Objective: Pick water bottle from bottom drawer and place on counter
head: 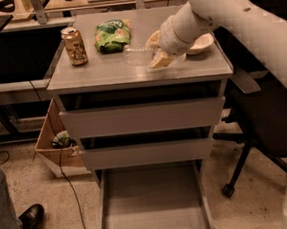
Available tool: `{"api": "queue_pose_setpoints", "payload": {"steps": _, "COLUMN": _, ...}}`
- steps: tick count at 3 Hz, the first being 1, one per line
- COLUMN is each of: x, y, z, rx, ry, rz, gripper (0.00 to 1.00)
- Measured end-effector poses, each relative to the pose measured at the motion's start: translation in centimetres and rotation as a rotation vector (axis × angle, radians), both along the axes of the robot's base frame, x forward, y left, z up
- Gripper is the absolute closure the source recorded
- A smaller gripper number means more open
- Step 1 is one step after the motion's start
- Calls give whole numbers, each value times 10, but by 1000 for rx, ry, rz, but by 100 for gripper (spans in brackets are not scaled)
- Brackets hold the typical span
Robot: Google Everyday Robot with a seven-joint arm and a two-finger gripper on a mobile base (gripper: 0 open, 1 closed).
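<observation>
Three grey drawers sit under the tabletop (130, 75), and the bottom drawer (151, 198) is pulled fully out toward the camera. The two upper drawers (143, 117) are pushed in further. The water bottle (135, 55) lies on its side at the middle of the tabletop, right of the green snack bag (111, 35) and left of the pale bowl (201, 43). The gripper (151, 51) reaches in from the right on the white arm (224, 9). Its tan fingers (162, 59) are closed over the bottle's right end, one on the far side and one on the near side. Whether the bottle touches the surface cannot be told.

No writing can be read on the bottle. The gold-tan can (75, 46) stands upright near the left edge, about midway front to back, and its printing is too blurred to make out. The bag's pale lettering is also illegible. A cardboard box (50, 145) sits on the floor to the left of the cabinet, and a dark shoe (27, 222) shows at the lower left.
</observation>
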State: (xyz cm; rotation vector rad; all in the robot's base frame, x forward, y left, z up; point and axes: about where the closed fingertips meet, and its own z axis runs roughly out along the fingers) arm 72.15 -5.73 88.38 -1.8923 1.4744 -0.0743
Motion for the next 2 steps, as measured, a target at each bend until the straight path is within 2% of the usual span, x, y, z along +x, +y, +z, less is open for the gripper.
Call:
{"api": "queue_pose_setpoints", "payload": {"steps": 1, "x": 22, "y": 22, "z": -10, "rx": -15, "ry": 25, "rz": 9, "gripper": 81}}
{"api": "queue_pose_setpoints", "payload": {"steps": 2, "x": 38, "y": 40, "z": -21, "rx": -20, "ry": 57, "rz": 22, "gripper": 58}}
